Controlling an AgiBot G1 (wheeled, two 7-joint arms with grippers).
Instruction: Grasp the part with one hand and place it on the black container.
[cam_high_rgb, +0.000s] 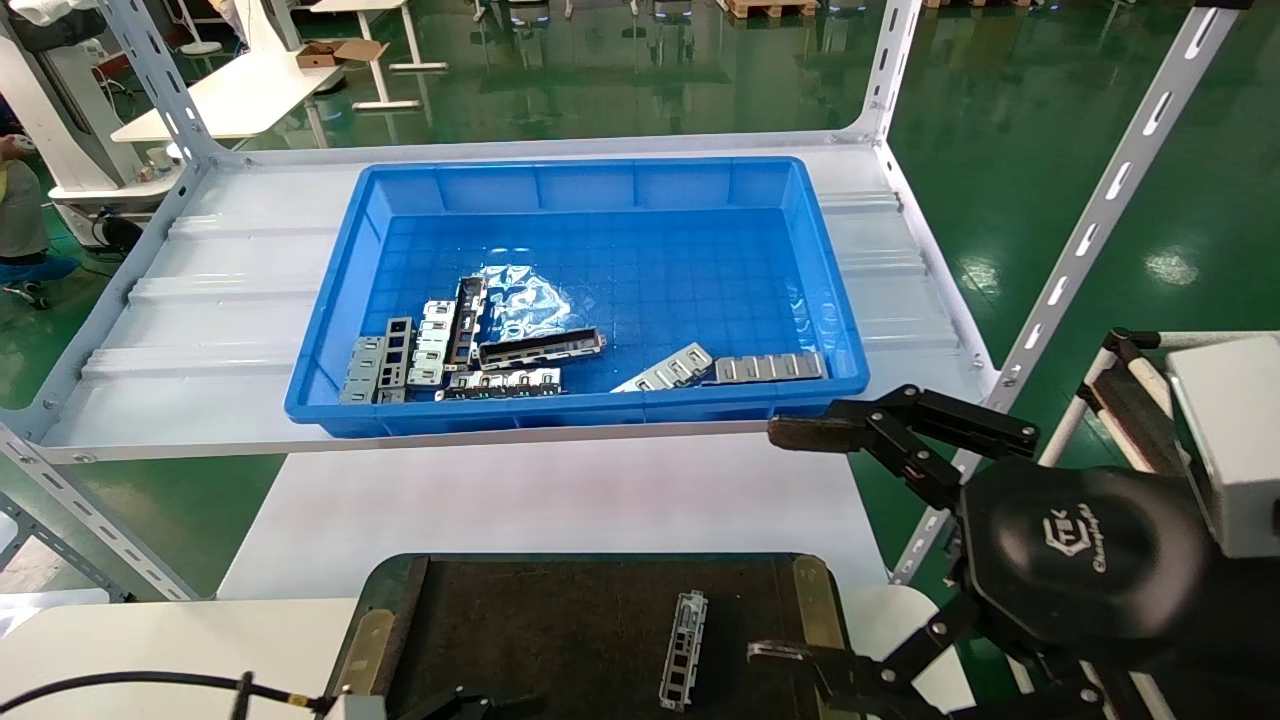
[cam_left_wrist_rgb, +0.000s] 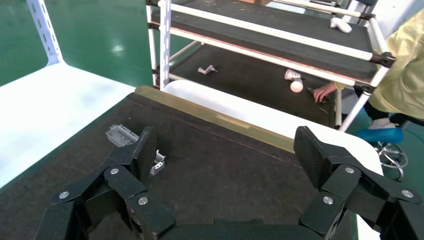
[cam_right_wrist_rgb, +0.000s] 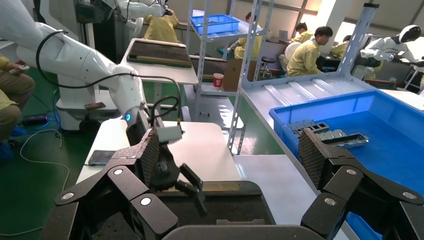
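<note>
A light-grey part lies on the floor of the black container, near its right side, with nothing holding it. My right gripper hovers open just past the container's right edge, with nothing between its fingers. My left gripper is low over the container's left half, open and empty. In the left wrist view the part shows beside one finger, partly hidden by it. More grey channel pieces lie in the blue bin.
The blue bin sits on a white shelf with slotted metal uprights at the corners. Flat silvery strips lie along the bin's front wall. Brass strips edge the container. A white table lies between shelf and container.
</note>
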